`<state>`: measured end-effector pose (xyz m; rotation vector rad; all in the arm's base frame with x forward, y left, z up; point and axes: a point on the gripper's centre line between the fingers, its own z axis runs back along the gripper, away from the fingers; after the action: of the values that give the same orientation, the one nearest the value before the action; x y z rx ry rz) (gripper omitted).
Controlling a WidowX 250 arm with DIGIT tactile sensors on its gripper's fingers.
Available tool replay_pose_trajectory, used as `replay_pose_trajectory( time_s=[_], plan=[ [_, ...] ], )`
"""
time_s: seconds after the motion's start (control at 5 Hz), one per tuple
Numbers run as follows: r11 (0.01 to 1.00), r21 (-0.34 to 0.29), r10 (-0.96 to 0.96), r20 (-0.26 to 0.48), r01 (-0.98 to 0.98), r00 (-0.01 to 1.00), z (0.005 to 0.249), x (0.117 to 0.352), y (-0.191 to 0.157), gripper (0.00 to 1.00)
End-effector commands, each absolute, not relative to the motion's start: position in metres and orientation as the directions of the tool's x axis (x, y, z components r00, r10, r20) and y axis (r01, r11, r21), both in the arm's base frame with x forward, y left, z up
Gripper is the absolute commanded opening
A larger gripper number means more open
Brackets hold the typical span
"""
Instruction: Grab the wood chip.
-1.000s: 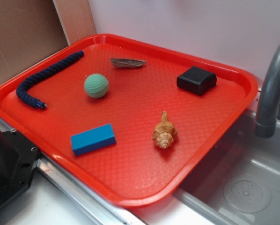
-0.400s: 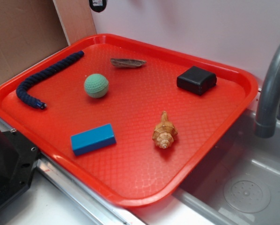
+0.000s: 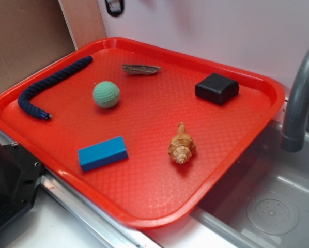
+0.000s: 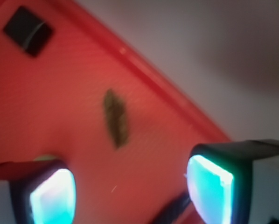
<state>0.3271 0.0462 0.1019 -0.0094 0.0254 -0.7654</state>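
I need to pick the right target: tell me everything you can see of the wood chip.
The wood chip is a thin, flat, grey-brown sliver of rough-looking wood with pointed ends. It lies flat near the far rim of the red tray, beyond the green ball, touching nothing else. The wrist view shows it between the open fingers, well below them.

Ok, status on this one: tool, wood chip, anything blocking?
Tool open, above the tray, holding nothing. Wood chip flat near the far rim, untouched. Green ball nearest, clear of it.
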Motion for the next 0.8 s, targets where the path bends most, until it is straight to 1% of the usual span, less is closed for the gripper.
replay_pose_trajectory(
  time_s=[0.0,0.2,0.4,0.6],
  plan=[
    [0.710,-0.003,-0.703,-0.059,0.704,0.709,0.065,0.327,0.040,1.00],
    [0.705,-0.039,-0.709,-0.032,0.708,0.704,0.069,0.325,0.024,1.00],
    [0.690,-0.060,-0.723,-0.006,0.721,0.691,0.076,0.323,0.007,1.00],
    [0.696,-0.030,-0.718,-0.037,0.718,0.695,0.078,0.320,-0.008,1.00]
  ],
)
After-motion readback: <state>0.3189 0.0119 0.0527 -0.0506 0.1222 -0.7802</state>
